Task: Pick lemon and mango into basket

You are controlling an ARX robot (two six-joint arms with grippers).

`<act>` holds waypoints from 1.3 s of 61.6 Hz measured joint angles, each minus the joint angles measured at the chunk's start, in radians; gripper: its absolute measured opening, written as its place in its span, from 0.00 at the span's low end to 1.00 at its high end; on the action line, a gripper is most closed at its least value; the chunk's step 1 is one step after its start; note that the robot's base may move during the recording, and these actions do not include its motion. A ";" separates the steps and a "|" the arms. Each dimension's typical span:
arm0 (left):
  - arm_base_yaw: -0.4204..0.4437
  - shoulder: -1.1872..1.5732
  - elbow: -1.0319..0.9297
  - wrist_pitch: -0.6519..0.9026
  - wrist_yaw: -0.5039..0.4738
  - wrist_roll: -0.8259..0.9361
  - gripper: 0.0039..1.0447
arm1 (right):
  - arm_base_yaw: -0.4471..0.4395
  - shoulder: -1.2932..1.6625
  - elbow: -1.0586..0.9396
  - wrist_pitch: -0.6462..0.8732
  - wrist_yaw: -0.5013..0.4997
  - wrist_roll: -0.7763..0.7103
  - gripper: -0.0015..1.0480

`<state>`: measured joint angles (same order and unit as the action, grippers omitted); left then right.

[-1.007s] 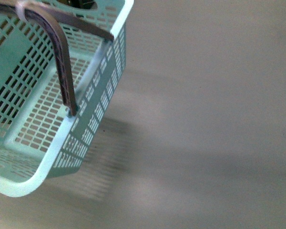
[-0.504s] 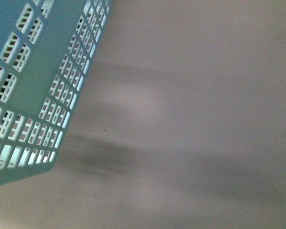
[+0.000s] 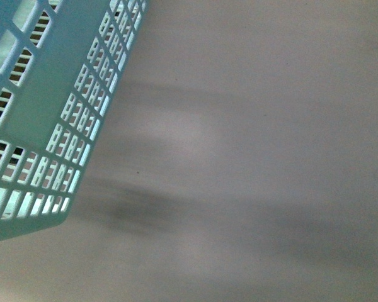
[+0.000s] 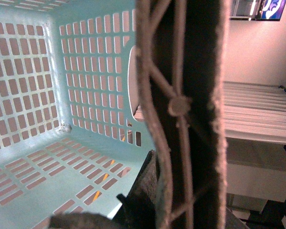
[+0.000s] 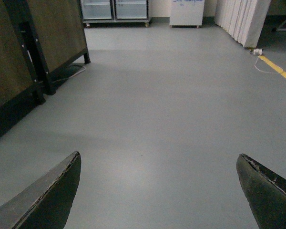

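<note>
While tilted, basket (image 3: 38, 107) over floor (image 3: 258, 151), right claw (image 5: 158, 157) wide.

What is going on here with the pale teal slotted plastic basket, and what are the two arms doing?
The pale teal slotted plastic basket hangs tilted above the grey floor, with its shadow beneath it. The left wrist camera looks into it past a brown swing handle close to the lens. The left gripper probably carries the basket by that handle, though its fingers barely show. No lemon or mango is in sight in any view. The right gripper is open and empty over the floor.
</note>
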<state>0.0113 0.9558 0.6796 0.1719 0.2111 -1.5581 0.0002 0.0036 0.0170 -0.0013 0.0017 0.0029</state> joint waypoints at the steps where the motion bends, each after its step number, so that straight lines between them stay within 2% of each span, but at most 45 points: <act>1: 0.000 0.000 0.000 0.000 0.000 0.000 0.05 | 0.000 0.000 0.000 0.000 -0.002 0.000 0.92; 80: 0.000 0.000 0.000 -0.001 0.000 0.000 0.05 | 0.000 0.000 0.000 0.000 -0.002 0.000 0.92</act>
<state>0.0113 0.9562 0.6796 0.1707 0.2115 -1.5585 0.0002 0.0036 0.0170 -0.0013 0.0002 0.0029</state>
